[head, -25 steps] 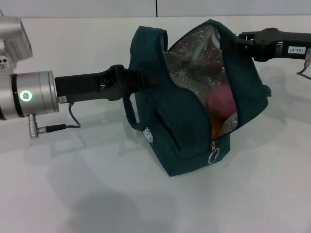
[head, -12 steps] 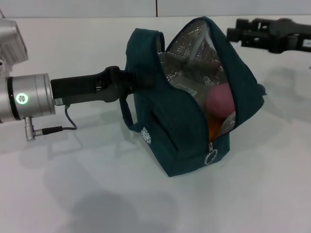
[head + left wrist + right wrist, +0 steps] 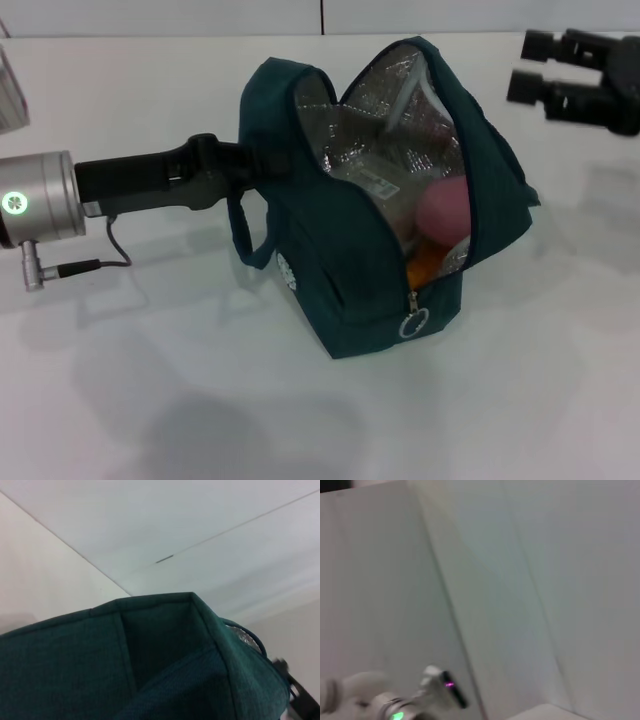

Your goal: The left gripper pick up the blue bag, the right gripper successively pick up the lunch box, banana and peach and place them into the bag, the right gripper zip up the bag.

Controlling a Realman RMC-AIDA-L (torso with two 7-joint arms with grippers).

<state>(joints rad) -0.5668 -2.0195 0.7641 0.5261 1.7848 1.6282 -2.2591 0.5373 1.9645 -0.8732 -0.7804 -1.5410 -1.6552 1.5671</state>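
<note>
The blue bag (image 3: 350, 270) stands open on the white table, its silver lining showing. Inside it I see the pink peach (image 3: 445, 210), an orange bit of the banana below the peach, and the clear lunch box (image 3: 372, 180) behind them. My left gripper (image 3: 258, 168) comes in from the left and is shut on the bag's near-left rim by the handle; its fingertips are hidden in the fabric. Teal fabric of the bag (image 3: 150, 670) fills the lower half of the left wrist view. My right gripper (image 3: 527, 65) hovers open at the far right, apart from the bag.
The zipper's ring pull (image 3: 411, 325) hangs at the bag's front end. The white table (image 3: 150, 400) stretches all around the bag. A cable (image 3: 110, 255) trails under the left arm. The right wrist view shows only pale surfaces and part of the left arm (image 3: 395, 707).
The right gripper let go of the bag's top edge and drew back to the right. The left arm shifted left, taking the bag with it, and the bag's mouth opened wider.
</note>
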